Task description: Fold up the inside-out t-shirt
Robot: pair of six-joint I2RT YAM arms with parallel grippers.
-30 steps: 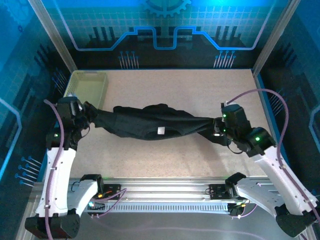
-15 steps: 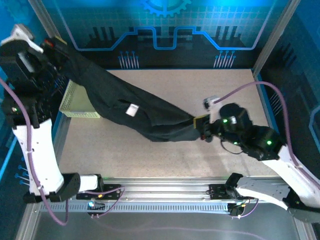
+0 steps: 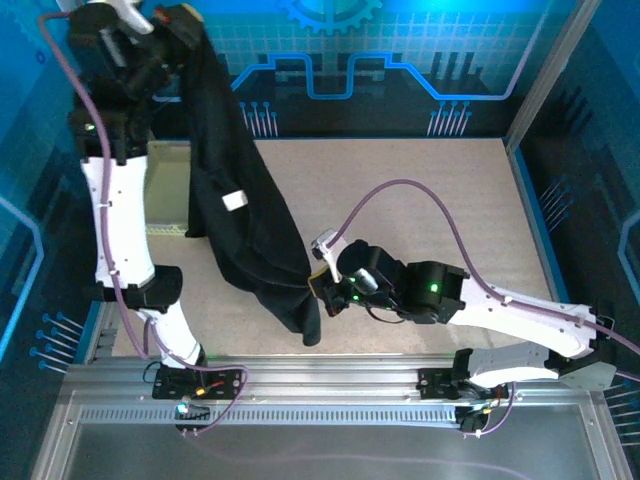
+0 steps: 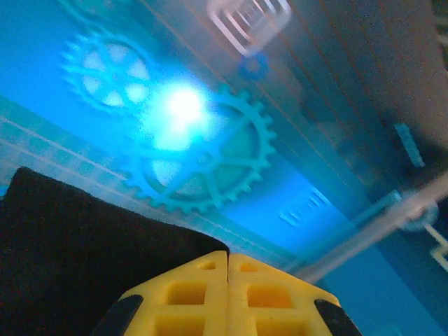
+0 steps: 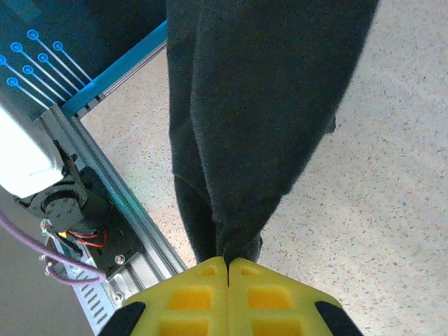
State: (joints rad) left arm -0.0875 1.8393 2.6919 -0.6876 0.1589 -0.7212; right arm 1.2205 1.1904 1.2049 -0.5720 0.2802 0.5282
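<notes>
The black inside-out t-shirt (image 3: 245, 215) hangs as a long steep strip, and its small white tag (image 3: 234, 200) faces the camera. High at the back left, my left gripper (image 3: 188, 22) is shut on the shirt's upper end. In the left wrist view the yellow fingers (image 4: 189, 294) of that gripper (image 4: 227, 256) are pressed together, with black cloth (image 4: 70, 259) at their left. My right gripper (image 3: 320, 288) is shut on the lower end, well above the table near the front. The right gripper (image 5: 228, 260) pinches a gathered fold of the shirt (image 5: 266, 105).
The pale yellow-green mesh basket (image 3: 167, 195) stands at the back left, partly behind the left arm and the shirt. The speckled table (image 3: 440, 210) lies bare to the right. The aluminium rail (image 3: 330, 375) runs along the front edge; the left arm's base (image 5: 42, 175) is close by.
My left arm has risen higher and swung in, so the shirt went from a slanted stretch to a steep hang. My right gripper moved left and toward the front edge, still holding the cloth.
</notes>
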